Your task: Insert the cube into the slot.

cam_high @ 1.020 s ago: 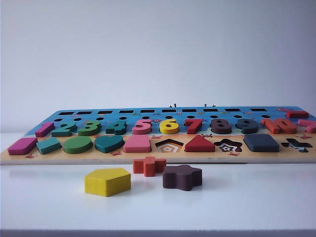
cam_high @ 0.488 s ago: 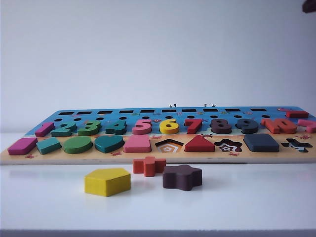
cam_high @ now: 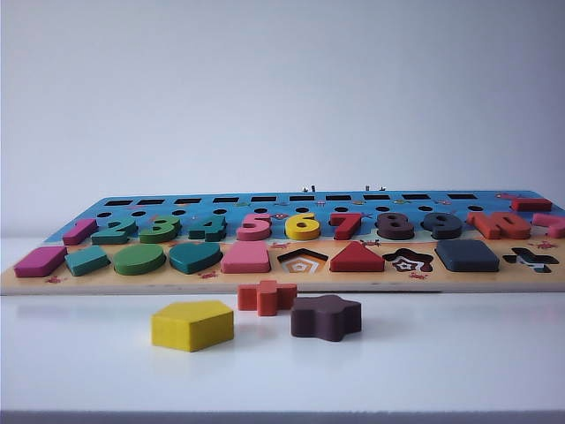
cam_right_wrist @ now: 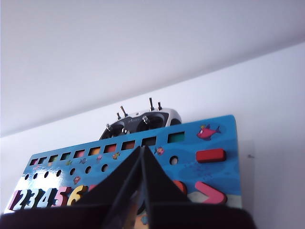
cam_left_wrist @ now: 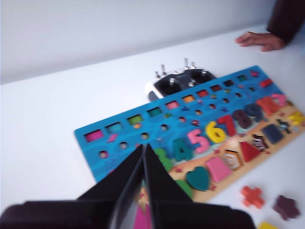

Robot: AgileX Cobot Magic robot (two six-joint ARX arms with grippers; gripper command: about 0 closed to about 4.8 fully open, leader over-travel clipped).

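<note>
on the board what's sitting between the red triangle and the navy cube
The empty star-shaped recess lies between the red triangle and the cube, seen in the exterior view.

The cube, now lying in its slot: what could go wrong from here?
The cube may not be fully seated; this low exterior view cannot confirm it.
The left gripper and right gripper, both shut, hang over the puzzle board; a low sweep could dislodge pieces.
A person's hand rests near the board.
</note>
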